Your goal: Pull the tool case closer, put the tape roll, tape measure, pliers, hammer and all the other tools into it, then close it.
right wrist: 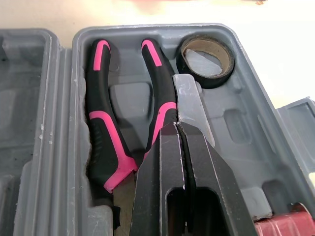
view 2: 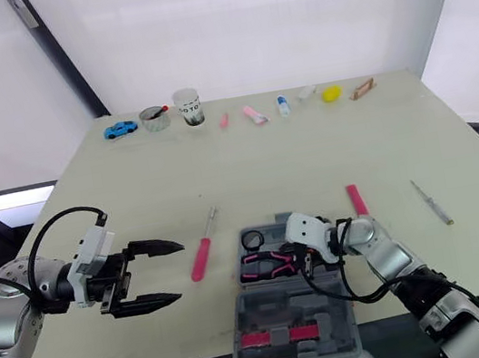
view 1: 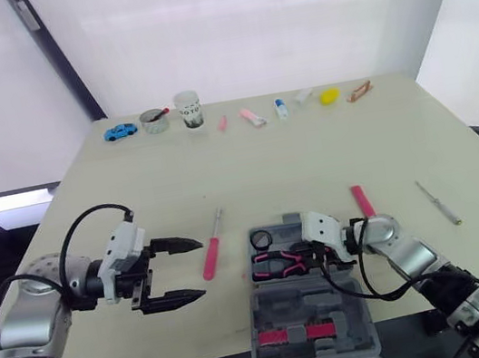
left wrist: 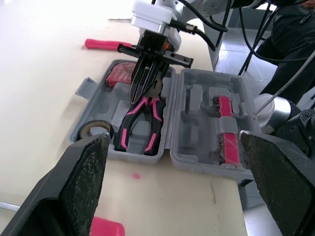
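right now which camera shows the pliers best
The right wrist view: the pliers lie close up in the tool case, both pink-and-black handles plain, though the right gripper hides part of their head. The left wrist view shows them smaller under that gripper; the eye views show them small beside it.

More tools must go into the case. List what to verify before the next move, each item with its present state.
1. The tool case open, at the robot's edge: ok.
2. The pliers lying in the case: ok.
3. The tape roll in the case: ok.
4. The right gripper empty: ok, shut above the pliers, nothing between its fingers.
5. The left gripper open for a pick: ok.
6. Every tool packed: not ok; pink screwdriver, pink-handled tool and thin screwdriver lie on the table.
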Action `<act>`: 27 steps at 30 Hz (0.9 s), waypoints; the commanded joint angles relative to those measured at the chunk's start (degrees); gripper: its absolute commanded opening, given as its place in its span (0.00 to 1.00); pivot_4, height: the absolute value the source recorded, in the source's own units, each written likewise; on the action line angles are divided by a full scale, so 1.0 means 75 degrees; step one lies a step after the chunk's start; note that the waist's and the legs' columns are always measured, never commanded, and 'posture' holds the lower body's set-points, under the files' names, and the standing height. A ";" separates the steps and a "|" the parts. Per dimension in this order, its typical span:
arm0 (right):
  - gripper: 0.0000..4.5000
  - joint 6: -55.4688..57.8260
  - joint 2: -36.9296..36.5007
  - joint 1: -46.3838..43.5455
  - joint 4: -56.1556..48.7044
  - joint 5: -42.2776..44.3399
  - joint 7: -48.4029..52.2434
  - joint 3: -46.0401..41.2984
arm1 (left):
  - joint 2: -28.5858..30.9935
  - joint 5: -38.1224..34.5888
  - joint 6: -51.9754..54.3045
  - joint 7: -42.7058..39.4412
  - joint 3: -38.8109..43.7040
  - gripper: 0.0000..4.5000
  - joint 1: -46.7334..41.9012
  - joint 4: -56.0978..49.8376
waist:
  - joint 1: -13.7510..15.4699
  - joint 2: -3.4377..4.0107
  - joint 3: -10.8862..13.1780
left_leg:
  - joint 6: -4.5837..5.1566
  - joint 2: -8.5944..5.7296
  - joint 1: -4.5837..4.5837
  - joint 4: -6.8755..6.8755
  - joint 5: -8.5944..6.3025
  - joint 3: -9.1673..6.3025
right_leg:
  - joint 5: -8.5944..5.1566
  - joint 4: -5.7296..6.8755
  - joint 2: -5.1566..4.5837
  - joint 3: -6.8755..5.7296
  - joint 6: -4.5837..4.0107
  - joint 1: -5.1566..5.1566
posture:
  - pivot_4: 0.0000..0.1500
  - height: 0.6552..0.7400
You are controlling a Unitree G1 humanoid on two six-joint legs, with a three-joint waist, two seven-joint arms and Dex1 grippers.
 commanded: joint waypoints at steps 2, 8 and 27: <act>0.00 0.0280 -0.0159 0.0509 0.1478 -0.0939 0.0139 0.0920 | 0.0013 -0.0069 -0.0088 -0.0238 0.0190 1.00 -0.0038 -0.0059 | 0.0015 -0.0016 -0.0016 | 0.0000 0.0003 0.0027 0.0000 0.0000 -0.0003 | -0.0002 0.0001 -0.0002 0.0003 -0.0004 0.0025 | 1.00 1.00; 0.00 -0.0080 0.0016 0.0415 0.2195 -0.1179 -0.0032 0.0959 | -0.0013 -0.0074 -0.0073 -0.0192 0.0196 1.00 -0.0029 -0.0055 | 0.0005 -0.0011 -0.0069 | -0.0003 0.0041 0.0123 -0.0004 -0.0001 0.0003 | -0.0019 -0.0001 -0.0016 0.0006 0.0009 0.0104 | 1.00 1.00; 0.00 0.0082 0.0473 0.0662 -0.0771 0.0457 -0.0426 -0.0788 | -0.0231 -0.0169 0.0510 0.0411 0.0411 1.00 0.0347 -0.0325 | -0.0030 0.0029 -0.0063 | -0.0006 0.0058 -0.0085 -0.0042 -0.0001 0.0007 | -0.0015 0.0008 -0.0014 -0.0006 -0.0057 -0.0116 | 1.00 1.00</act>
